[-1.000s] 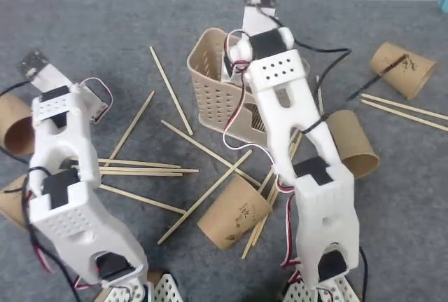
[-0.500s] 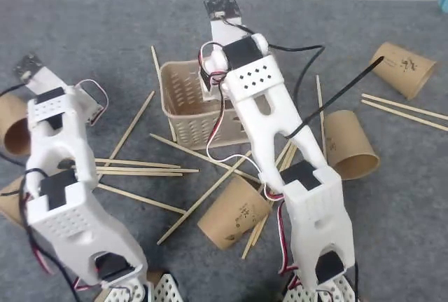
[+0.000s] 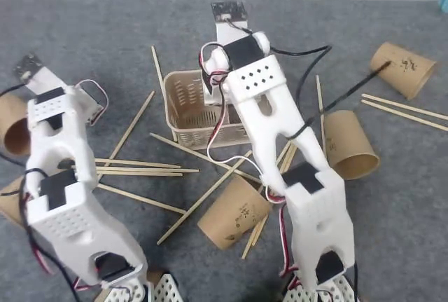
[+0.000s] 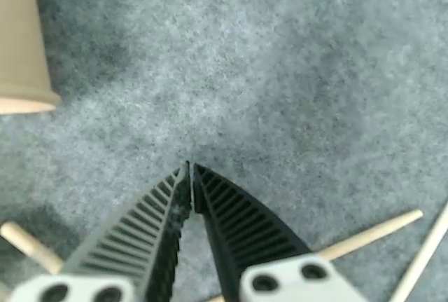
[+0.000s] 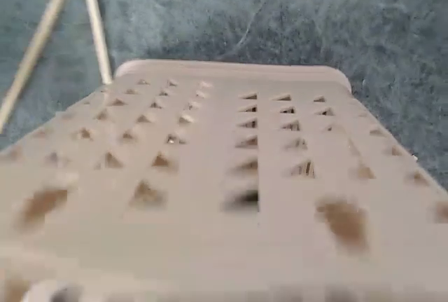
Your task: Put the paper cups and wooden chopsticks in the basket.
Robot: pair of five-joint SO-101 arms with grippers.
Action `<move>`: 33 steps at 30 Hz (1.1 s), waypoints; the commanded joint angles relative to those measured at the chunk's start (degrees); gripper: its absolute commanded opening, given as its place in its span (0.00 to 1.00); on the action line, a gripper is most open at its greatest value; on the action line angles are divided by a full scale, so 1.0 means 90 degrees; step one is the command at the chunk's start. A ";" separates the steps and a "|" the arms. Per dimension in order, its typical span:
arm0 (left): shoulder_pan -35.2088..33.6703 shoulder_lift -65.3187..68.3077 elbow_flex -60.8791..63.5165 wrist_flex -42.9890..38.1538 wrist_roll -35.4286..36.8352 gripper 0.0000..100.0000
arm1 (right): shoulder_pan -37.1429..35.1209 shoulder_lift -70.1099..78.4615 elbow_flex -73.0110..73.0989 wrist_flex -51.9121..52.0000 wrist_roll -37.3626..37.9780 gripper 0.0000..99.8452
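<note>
Both left fingers (image 4: 150, 239) closed together; basket (image 3: 183, 99) perhaps tilted.

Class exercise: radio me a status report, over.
Left gripper shut, over bare carpet. Right arm at basket. Paper cups, chopsticks scattered on carpet, several around basket.

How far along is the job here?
Done: nothing, the basket shows nothing inside. In hand: the basket, in the right gripper; the left gripper is shut over bare carpet, the right arm hangs over the basket. Left: all paper cups in view and the wooden chopsticks, lying scattered on the carpet.
</note>
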 commanded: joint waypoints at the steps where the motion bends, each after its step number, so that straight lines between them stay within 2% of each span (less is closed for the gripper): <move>1: -0.0020 -0.0137 -0.0308 0.0059 -0.0068 0.01 | -0.0230 -0.0952 -0.0283 0.0063 0.0195 0.29; 3: 0.0000 -0.0137 -0.0308 0.0059 -0.0078 0.01 | -0.0327 -0.1314 -0.0283 0.0083 0.0410 0.36; 5: 0.0000 -0.0137 -0.0308 0.0059 -0.0078 0.01 | -0.0337 -0.1714 -0.0283 0.0093 0.0420 0.37; 12: 0.0000 -0.0137 -0.0308 0.0059 -0.0078 0.01 | -0.0024 -0.3316 -0.0147 0.0425 0.0459 0.27; 17: 0.0000 -0.0137 -0.0308 0.0059 -0.0088 0.01 | 0.0503 -0.5094 0.1026 0.0425 0.0479 0.17; 19: 0.0010 -0.0137 -0.0308 0.0068 -0.0088 0.01 | 0.0747 -0.5856 0.1709 0.0425 0.0742 0.14; 25: 0.0020 -0.0215 -0.0249 0.0107 -0.0244 0.01 | 0.2105 -0.7722 0.3712 0.0415 0.1563 0.11; 29: 0.0264 -0.0674 0.0288 -0.0156 -0.0947 0.01 | 0.3258 -0.7956 0.4679 0.0366 0.2071 0.11; 33: 0.0400 -0.1495 0.1265 -0.0860 -0.1172 0.01 | 0.4293 -0.7966 0.5812 -0.0278 0.2862 0.11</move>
